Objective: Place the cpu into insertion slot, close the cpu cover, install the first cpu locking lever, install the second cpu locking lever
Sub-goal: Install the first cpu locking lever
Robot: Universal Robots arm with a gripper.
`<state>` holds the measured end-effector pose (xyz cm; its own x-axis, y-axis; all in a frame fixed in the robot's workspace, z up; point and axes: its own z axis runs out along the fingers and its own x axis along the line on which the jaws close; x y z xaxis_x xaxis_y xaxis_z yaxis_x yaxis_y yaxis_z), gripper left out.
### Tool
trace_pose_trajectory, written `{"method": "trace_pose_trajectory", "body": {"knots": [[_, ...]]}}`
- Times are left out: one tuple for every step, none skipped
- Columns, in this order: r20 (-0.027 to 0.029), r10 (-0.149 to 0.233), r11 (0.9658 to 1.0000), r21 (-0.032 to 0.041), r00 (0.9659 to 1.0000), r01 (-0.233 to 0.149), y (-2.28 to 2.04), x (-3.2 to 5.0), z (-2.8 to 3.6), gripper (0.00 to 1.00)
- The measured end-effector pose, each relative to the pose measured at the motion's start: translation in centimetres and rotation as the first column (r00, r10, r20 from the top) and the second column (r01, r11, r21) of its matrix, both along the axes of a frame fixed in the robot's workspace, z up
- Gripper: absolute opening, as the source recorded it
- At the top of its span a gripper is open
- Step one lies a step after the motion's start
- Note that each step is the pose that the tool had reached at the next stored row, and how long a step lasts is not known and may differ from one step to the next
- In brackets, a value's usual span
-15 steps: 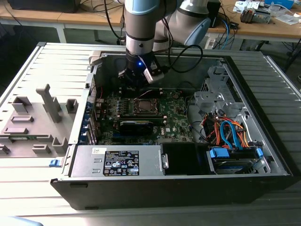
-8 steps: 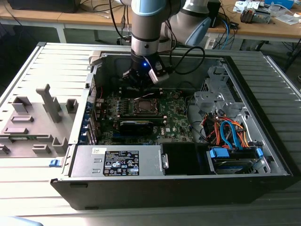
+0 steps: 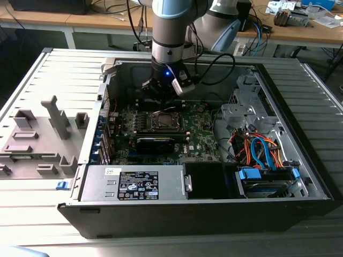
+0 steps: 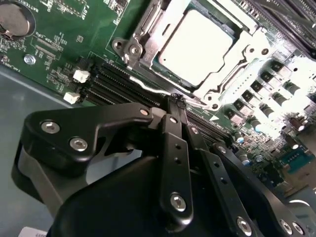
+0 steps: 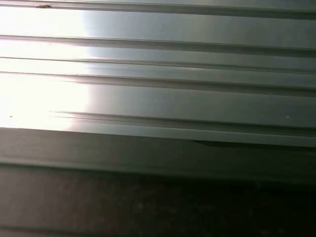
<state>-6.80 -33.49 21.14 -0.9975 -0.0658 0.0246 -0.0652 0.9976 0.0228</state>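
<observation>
As seen: flat square silvery-grey cpu (image 4: 197, 44) sits in socket under silver metal cpu cover (image 4: 148, 29).
Claw: black claw (image 4: 176, 101) pinched closed, empty, beside socket edge.

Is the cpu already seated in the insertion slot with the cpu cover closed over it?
Yes: in the second wrist view the cpu lies in the insertion slot, framed by the lowered cpu cover.

My arm (image 3: 172, 32) comes down almost straight from above into the open computer case (image 3: 278, 134), wrist pointing down with a small blue light on it. The gripper (image 4: 176, 102) sits low, just beside the insertion slot (image 4: 192, 44), on the far side of it in the exterior view. In the second wrist view the black fingers (image 4: 174, 143) are pressed together, tips meeting, nothing between them.
</observation>
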Motion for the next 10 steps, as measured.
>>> {"method": "trace_pose_trajectory", "body": {"knots": [[0.0009,0.0,1.0,-0.0002,1.0,0.0,-0.01,-0.29,0.01,0.11],[0.0023,0.0,1.0,-0.0003,1.0,0.0,-0.01,-0.76,0.01,0.11],[0.0033,0.0,1.0,-0.0007,1.0,0.0,-0.02,-1.17,0.02,0.11],[0.0045,0.0,1.0,-0.0006,1.0,0.0,-0.02,-1.57,0.02,0.11],[0.0054,0.0,1.0,-0.0004,1.0,0.0,-0.03,-1.75,0.02,0.11],[0.0064,0.0,1.0,-0.0003,1.0,0.0,-0.06,-1.95,0.01,0.11],[0.0071,0.0,1.0,-0.0003,1.0,0.0,-0.11,-2.1,0.01,0.11],[0.0078,0.0,1.0,-0.0002,1.0,0.0,-0.18,-2.24,0.01,0.11],[0.0083,0.0,1.0,-0.0003,1.0,0.0,-0.25,-2.37,0.01,0.11],[0.0085,0.0,1.0,-0.0003,1.0,0.0,-0.36,-2.42,0.01,0.11]]}}
